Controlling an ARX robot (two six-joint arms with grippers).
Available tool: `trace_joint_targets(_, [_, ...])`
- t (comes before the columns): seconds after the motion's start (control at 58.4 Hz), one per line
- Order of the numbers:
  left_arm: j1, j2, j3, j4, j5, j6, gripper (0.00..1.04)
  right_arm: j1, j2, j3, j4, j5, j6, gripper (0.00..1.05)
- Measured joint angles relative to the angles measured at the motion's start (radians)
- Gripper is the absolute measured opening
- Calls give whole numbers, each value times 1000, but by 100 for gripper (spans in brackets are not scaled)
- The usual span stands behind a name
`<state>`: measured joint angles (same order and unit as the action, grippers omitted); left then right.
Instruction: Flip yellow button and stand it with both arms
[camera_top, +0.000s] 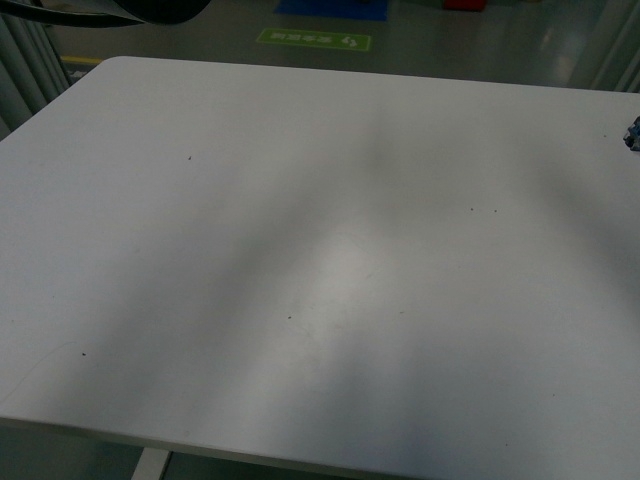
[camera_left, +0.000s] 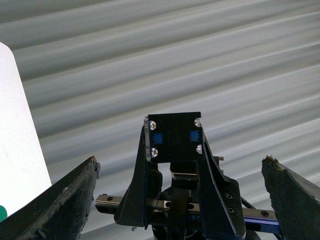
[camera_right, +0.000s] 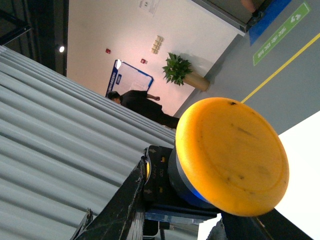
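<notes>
Right wrist view: right fingers (camera_right: 127, 200) grip yellow button (camera_right: 230, 155) before shutter (camera_right: 55, 130); left fingers (camera_left: 60, 200) wide.

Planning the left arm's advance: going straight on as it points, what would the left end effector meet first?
Likely the ribbed grey wall; nothing shows ahead of the open left end effector except a black block at its centre. Depth unclear.

Your table (camera_top: 300, 250) fills the front view, a floor sign (camera_top: 313, 39) behind it at top centre. Right wrist view: a plant (camera_right: 176, 70) stands far behind the button (camera_right: 231, 155).
</notes>
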<state>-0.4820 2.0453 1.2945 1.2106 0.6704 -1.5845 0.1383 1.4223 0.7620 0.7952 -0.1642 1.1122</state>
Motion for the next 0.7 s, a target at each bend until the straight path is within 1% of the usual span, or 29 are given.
trace_joint_targets(0.017, [-3,-2,0,-7,-10,10,98,-2,2,0,0,0,-2,34])
trace_joint_targets(0.051, [-22,-40,-18,-141,-214,138,91,-6,5,0,0,-3,-2,34])
trace_joint_targets(0.068, [-24,-53,-27,-184,-315,200,90,-9,8,0,1,-3,-2,34])
trace_joint_targets(0.103, [-26,-118,-86,-329,-562,394,82,-11,10,0,1,-5,-3,34])
trace_joint_targets(0.12, [-26,-136,-105,-357,-613,420,81,-12,11,0,1,-5,-4,34])
trace_joint_targets(0.154, [-21,-206,-190,-427,-799,657,73,-16,17,-1,2,-13,-6,34])
trace_joint_targets(0.171, [-19,-221,-213,-431,-842,709,72,-19,18,-2,2,-13,-6,34])
trace_joint_targets(0.188, [-12,-253,-258,-430,-914,787,68,-21,19,-3,2,-13,-6,34])
trace_joint_targets(0.222, [10,-315,-343,-414,-1019,979,61,-29,19,-6,2,-11,-8,34])
trace_joint_targets(0.257, [32,-358,-401,-394,-1056,1126,56,-35,19,-7,3,-11,-10,34])
trace_joint_targets(0.274, [39,-372,-420,-388,-1061,1164,54,-39,19,-8,5,-10,-12,34])
trace_joint_targets(0.342, [100,-473,-559,-342,-1051,1371,39,-48,19,-13,7,-15,-16,34])
trace_joint_targets(0.359, [107,-483,-575,-337,-1048,1398,38,-49,19,-14,8,-15,-17,34])
trace_joint_targets(0.411, [144,-537,-665,-314,-1024,1467,27,-52,19,-23,9,-23,-26,34])
trace_joint_targets(0.445, [157,-562,-707,-305,-1006,1496,21,-54,19,-29,9,-30,-30,34])
trace_joint_targets(0.548, [189,-637,-824,-286,-948,1541,4,-66,18,-45,9,-37,-43,34])
trace_joint_targets(0.582, [207,-676,-869,-278,-926,1553,4,-79,15,-52,9,-39,-47,34])
trace_joint_targets(0.702, [251,-758,-954,-273,-893,1565,4,-107,2,-68,8,-40,-54,34])
